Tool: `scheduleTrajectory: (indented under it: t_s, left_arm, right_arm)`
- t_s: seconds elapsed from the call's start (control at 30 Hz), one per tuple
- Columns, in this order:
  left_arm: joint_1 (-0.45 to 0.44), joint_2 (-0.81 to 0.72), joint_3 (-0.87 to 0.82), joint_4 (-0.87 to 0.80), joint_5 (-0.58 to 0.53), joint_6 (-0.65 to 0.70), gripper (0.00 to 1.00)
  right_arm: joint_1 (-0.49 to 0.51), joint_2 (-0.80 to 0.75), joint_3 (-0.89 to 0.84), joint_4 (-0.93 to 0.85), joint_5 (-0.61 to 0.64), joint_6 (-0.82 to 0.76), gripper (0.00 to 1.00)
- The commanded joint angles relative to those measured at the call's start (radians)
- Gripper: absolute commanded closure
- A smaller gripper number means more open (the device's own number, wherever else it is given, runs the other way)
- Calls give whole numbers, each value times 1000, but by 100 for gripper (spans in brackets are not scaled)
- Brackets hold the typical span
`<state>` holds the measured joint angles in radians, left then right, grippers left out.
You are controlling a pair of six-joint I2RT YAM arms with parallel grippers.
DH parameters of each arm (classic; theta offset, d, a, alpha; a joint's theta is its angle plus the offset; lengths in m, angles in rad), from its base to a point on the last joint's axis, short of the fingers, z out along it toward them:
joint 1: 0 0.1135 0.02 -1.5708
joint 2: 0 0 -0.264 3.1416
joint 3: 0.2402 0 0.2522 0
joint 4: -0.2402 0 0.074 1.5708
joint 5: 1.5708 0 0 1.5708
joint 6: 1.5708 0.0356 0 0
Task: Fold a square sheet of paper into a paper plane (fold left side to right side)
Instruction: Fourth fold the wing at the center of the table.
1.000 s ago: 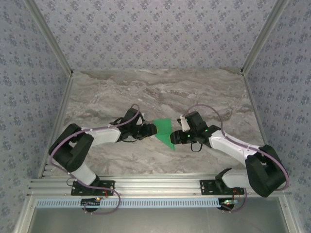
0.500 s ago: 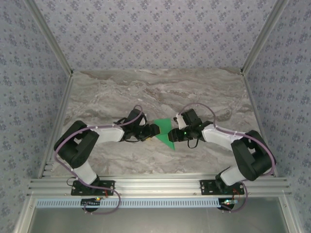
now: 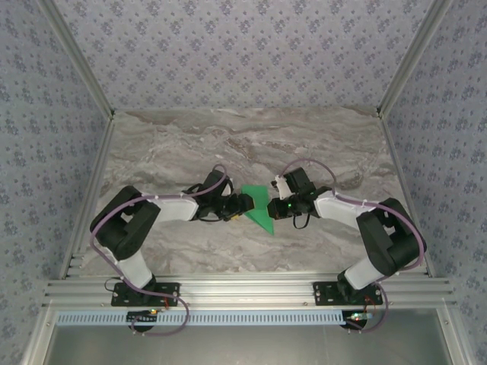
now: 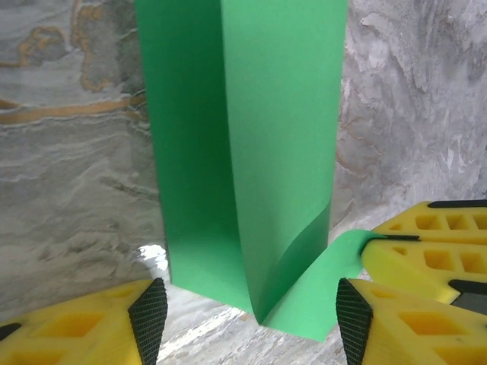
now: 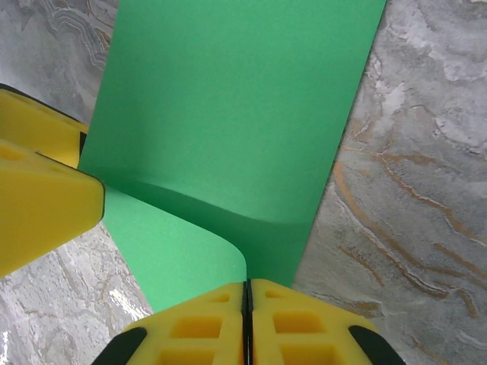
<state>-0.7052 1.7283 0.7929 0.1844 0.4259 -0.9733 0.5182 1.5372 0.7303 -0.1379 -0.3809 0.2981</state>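
**Marble worktop: sheet gripped from the right, fold not yet set**

The grey marble worktop (image 3: 190,144) stands inside patterned walls (image 3: 243,53). An aluminium rail (image 3: 251,289) at its near edge carries both arm bases.

Towards the centre, the left gripper (image 3: 242,204) and the right gripper (image 3: 274,207) face each other across the square sheet of paper (image 3: 257,199). The sheet lies mid-worktop, doubled into a narrower shape with one corner pointing at the near edge.

- Right fingers (image 5: 297,319): clenched on a lifted, curling edge of the sheet.
- Left fingers (image 4: 148,312): released, spread to either side of the sheet's end.

Change over the last second: both grippers have closed in on the sheet, and the right elbow has swung inward. The sheet's outline has barely altered. The raised flap curves rather than lying flat, so the crease is probably not yet pressed.

Limits of view:
- From above, the grippers cover both side edges of the sheet.
- The left wrist view cuts off the sheet's far end.
- Whether the left fingers touch the paper cannot be told.
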Motion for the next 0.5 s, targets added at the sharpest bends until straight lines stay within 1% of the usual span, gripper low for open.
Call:
scheduleTrajectory:
  t_s: [0.0, 0.1, 0.17, 0.23, 0.33, 0.4, 0.47]
  left_arm:
    - [-11, 26, 35, 44, 26, -18, 38]
    - [-14, 39, 50, 58, 38, -26, 43]
    - [-17, 44, 62, 60, 42, -30, 49]
    - [-16, 42, 67, 63, 41, -34, 55]
    - [-17, 30, 67, 63, 39, -39, 56]
    - [-16, 21, 65, 65, 39, -47, 57]
    - [-17, 13, 65, 65, 37, -54, 57]
  right_arm:
    - [-6, 6, 17, -16, 7, -2, 88]
    - [-6, 4, 15, -17, 10, -2, 87]
    - [-9, -3, 13, -21, 20, -2, 86]
    - [-10, -15, 11, -28, 33, -2, 83]
    - [-13, -64, 3, -45, 75, -3, 72]
    - [-13, -123, -13, -51, 114, -3, 63]
    - [-10, -186, -37, -56, 144, -10, 57]
